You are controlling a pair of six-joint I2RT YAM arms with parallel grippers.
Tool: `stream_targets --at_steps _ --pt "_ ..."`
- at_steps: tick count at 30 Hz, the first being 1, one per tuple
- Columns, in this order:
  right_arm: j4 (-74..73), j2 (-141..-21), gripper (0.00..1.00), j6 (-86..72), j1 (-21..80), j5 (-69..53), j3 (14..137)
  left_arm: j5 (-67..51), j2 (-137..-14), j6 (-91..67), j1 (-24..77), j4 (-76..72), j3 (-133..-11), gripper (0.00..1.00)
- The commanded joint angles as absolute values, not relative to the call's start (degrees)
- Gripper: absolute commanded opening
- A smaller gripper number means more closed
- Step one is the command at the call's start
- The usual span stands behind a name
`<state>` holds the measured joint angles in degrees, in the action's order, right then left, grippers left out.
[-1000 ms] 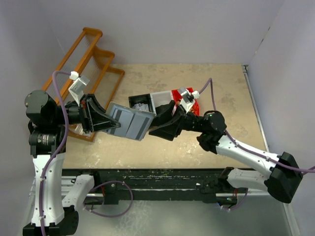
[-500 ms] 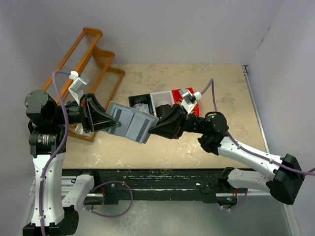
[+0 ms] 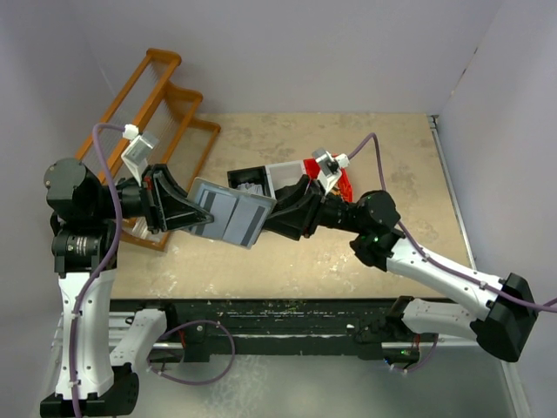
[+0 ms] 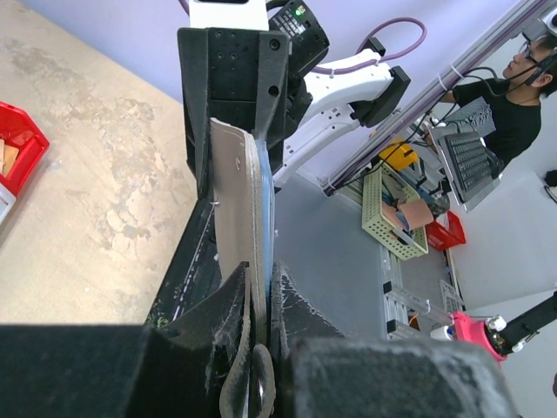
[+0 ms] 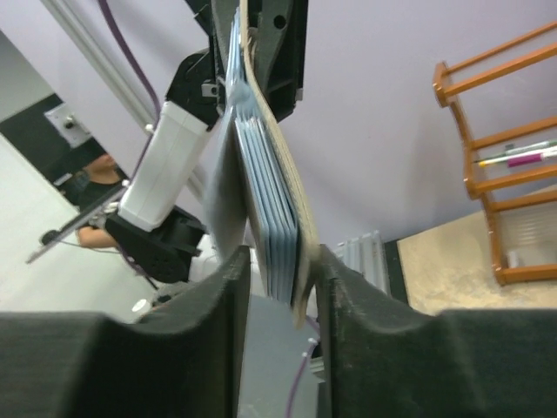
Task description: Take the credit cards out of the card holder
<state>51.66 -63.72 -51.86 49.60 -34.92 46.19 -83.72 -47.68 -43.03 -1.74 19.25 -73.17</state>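
Note:
The card holder (image 3: 228, 214) is a slate-grey flat case held in the air between both arms. My left gripper (image 3: 197, 218) is shut on its left edge; the left wrist view (image 4: 261, 287) shows the holder (image 4: 237, 200) edge-on between the pads. My right gripper (image 3: 275, 214) is open, with the holder's right edge between its fingers. In the right wrist view (image 5: 283, 266) the holder (image 5: 271, 196) shows several thin pale blue-grey layers edge-on and a tan outer flap. I cannot tell cards from pockets there. Pale crumpled things (image 3: 252, 186) lie in the black bin.
A black bin (image 3: 237, 178), a white bin (image 3: 284, 173) and a red bin (image 3: 341, 185) stand in a row behind the holder. An orange wooden rack (image 3: 170, 113) stands at the back left, also in the right wrist view (image 5: 505, 165).
My right gripper has barely moved; its fingers straddle the holder's right edge. The holder has shifted slightly. The left arm has stayed put.

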Motion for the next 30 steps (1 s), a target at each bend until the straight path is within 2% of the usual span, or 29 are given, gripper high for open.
stream_targets --at_steps 1,3,5,10,13,15,19,22,24,26,30 --pt "48.73 -64.11 0.47 -49.90 50.48 -31.97 51.45 -83.15 -47.68 -44.47 -1.49 16.62 -73.27 0.02" --pt "47.59 -64.71 0.56 -49.62 51.02 -31.46 52.15 -83.06 -47.66 -44.39 -1.49 16.61 -73.13 0.02" --pt "47.70 -65.15 0.60 -49.47 51.87 -30.60 52.33 -83.07 -47.65 -44.31 -1.49 16.61 -73.03 0.02" --pt "46.64 -66.92 0.61 -47.85 55.21 -27.72 54.07 -82.97 -47.81 -44.16 -1.49 16.61 -73.01 0.02" --pt "43.22 -68.34 0.59 -46.03 58.45 -24.35 57.04 -82.45 -47.72 -42.43 -1.49 17.86 -72.84 0.03" --pt "36.77 -68.84 0.52 -43.35 61.33 -17.90 61.22 -81.26 -47.56 -38.31 -1.49 20.58 -73.05 0.05" --pt "21.43 -70.76 0.19 -40.46 66.23 -2.67 68.30 -74.00 -47.56 -18.25 -1.49 35.14 -76.31 0.16" --pt "9.23 -73.91 0.03 -38.89 69.10 7.28 75.19 -69.65 -47.22 -9.50 -1.49 40.55 -77.15 0.39" --pt "1.88 -76.43 0.00 -37.69 71.15 13.74 79.60 -69.20 -47.20 -6.75 -1.50 42.15 -77.27 0.53" --pt "-3.01 -79.01 0.00 -36.51 72.85 17.95 84.36 -70.34 -46.87 -6.65 -1.49 41.93 -76.81 0.61" --pt "-7.95 -80.89 0.00 -35.75 74.07 24.00 87.29 -69.28 -46.43 -6.81 -1.49 41.56 -77.43 0.65"
